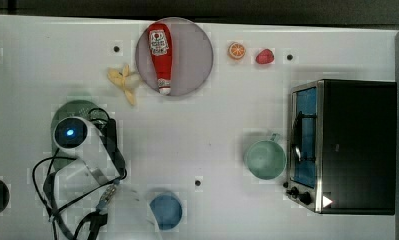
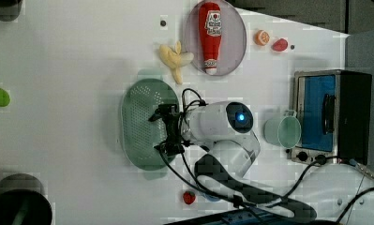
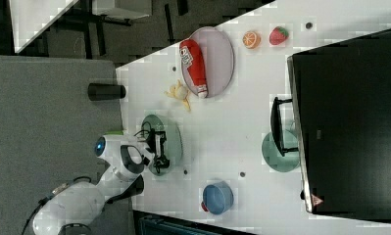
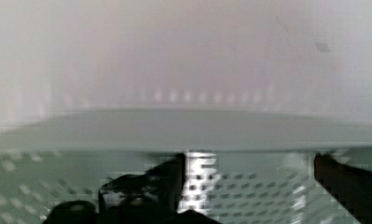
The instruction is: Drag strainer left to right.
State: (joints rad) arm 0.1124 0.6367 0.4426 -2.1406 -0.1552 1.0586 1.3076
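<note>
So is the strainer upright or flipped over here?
Upright: the strainer shows its perforated hollow facing up in the left view, rim on top.

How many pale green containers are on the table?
2: the strainer under the hand, and the cup beside the toaster oven. Others could be hidden.

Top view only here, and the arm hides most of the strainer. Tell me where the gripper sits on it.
Observer: In the left view the gripper is over the long edge of the strainer, the edge on the left view's right.
Operator: Give me the jaws.
Observer: Open, with nothing gripped.
Operator: Report anything hidden beneath the arm.
Observer: A small red object lies on the table, beside the arm in the left view.
</note>
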